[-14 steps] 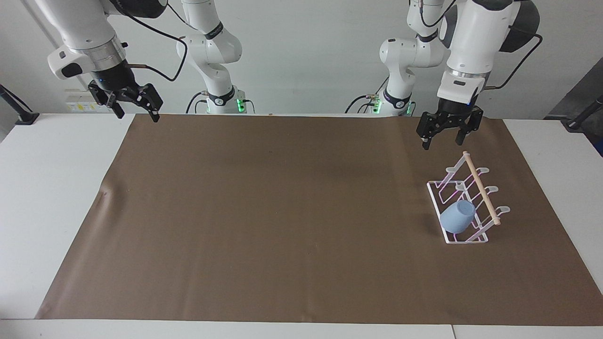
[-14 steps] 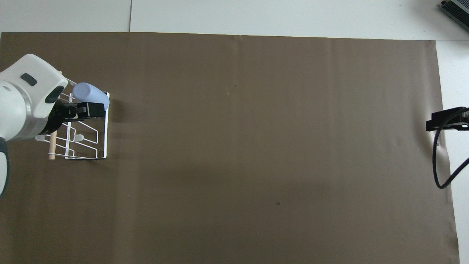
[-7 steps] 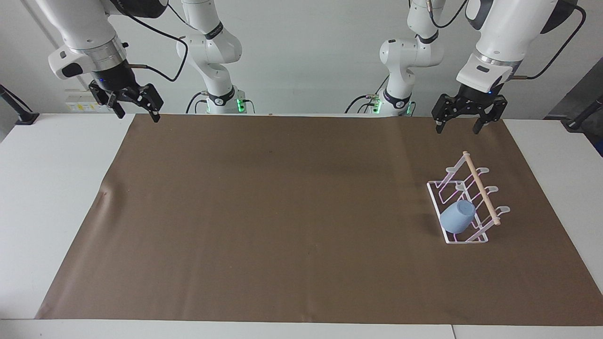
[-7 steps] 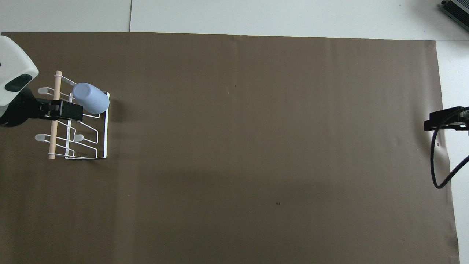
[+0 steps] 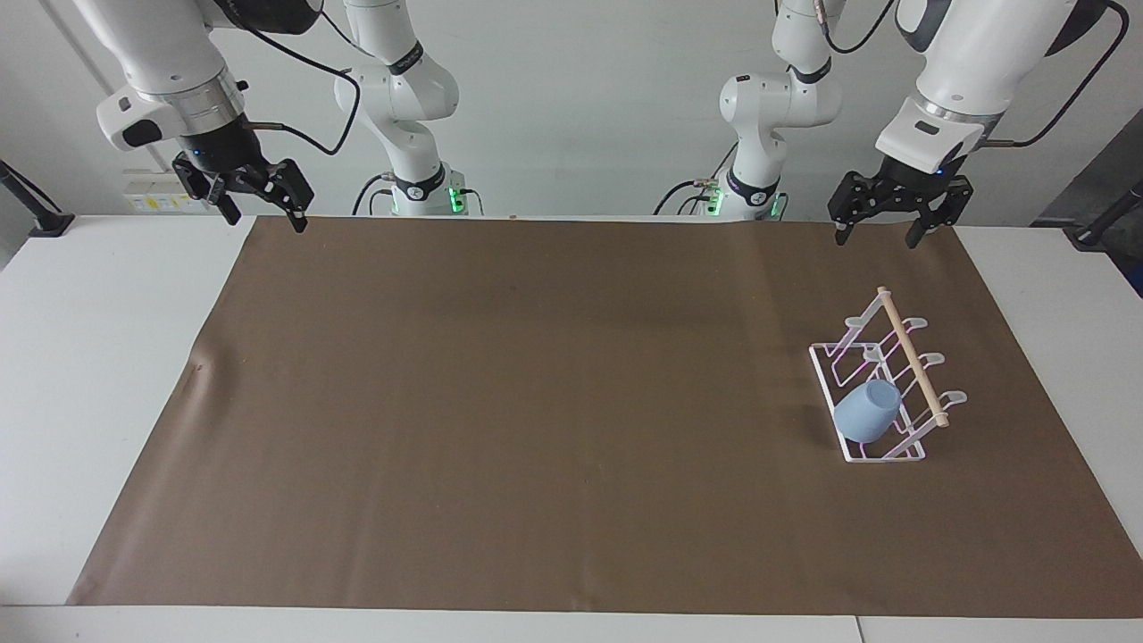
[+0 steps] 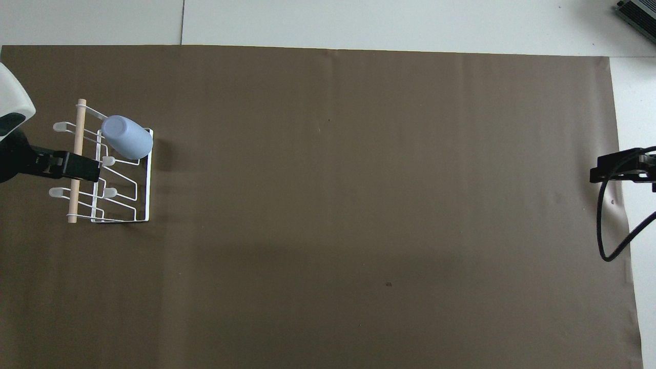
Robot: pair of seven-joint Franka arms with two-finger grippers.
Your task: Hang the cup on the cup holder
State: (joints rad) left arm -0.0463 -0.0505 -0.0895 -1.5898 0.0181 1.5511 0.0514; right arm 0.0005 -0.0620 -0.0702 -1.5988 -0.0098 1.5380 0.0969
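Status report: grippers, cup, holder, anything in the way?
Left gripper open, raised over the cup holder. Right gripper open, waiting at its own end. Cup hung on cup holder, released. Nothing in the way.

Count: 1 cup (image 5: 866,413), light blue, on 1 cup holder (image 5: 884,379), white wire w/ 1 wooden rod (image 5: 911,354) across top. 1 brown mat (image 5: 571,402) on 1 desk (image 5: 107,357). 2 arms, 1 gripper each: left gripper (image 5: 884,219) above the mat, rack below it; right gripper (image 5: 259,201) well apart from rack.
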